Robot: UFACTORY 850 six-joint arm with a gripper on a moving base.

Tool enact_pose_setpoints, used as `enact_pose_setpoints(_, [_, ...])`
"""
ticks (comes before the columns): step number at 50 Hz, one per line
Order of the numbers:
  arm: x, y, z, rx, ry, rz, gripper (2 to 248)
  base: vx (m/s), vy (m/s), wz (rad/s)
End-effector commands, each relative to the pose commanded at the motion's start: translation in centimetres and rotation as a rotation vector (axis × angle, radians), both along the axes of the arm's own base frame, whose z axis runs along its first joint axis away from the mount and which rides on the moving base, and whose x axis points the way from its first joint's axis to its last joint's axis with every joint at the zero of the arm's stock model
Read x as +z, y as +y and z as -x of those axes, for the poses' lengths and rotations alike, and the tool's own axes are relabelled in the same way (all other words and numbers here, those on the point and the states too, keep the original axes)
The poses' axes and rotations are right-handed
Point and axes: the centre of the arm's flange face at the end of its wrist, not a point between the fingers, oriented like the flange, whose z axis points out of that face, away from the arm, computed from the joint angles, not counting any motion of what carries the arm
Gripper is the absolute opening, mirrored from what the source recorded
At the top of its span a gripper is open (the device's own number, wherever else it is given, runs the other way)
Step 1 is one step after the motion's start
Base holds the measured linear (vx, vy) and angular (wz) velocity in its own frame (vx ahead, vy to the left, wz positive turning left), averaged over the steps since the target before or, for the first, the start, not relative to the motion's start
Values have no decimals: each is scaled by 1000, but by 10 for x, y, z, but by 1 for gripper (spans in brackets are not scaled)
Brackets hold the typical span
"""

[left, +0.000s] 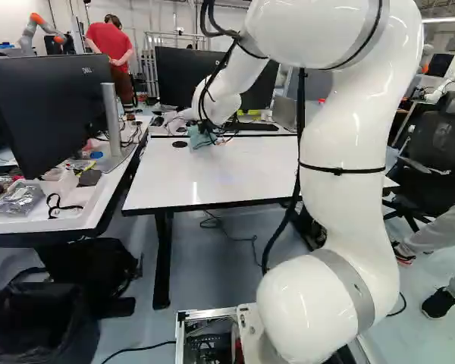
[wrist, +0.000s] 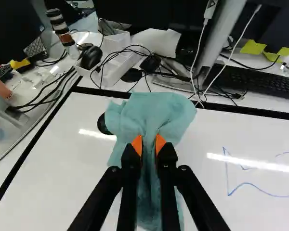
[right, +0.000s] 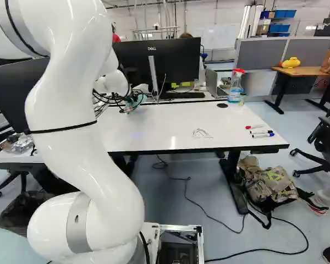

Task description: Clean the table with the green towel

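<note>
The table (left: 250, 176) stands ahead. At its far left part is the green towel (wrist: 154, 113), pinched in the gripper (wrist: 148, 145), fingers nearly closed. Toward the table's middle are blue marks (wrist: 228, 175); the wipe should go right.

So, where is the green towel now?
In the left base view, the green towel is in the gripper near the far edge of the table, right of the black grommet.

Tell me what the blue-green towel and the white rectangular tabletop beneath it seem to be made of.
The blue-green towel: soft, matt fabric, perhaps microfibre, since it bunches into folds.

The white tabletop: smooth and glossy, probably laminate or coated board, since it mirrors lights in streaks.
</note>
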Motion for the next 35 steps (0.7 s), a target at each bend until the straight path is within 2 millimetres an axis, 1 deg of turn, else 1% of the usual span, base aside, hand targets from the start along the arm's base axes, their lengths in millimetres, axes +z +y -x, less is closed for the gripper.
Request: enact_pose_setpoints(35, [0,-58,-3,-96,4,1,51,0,0,0])
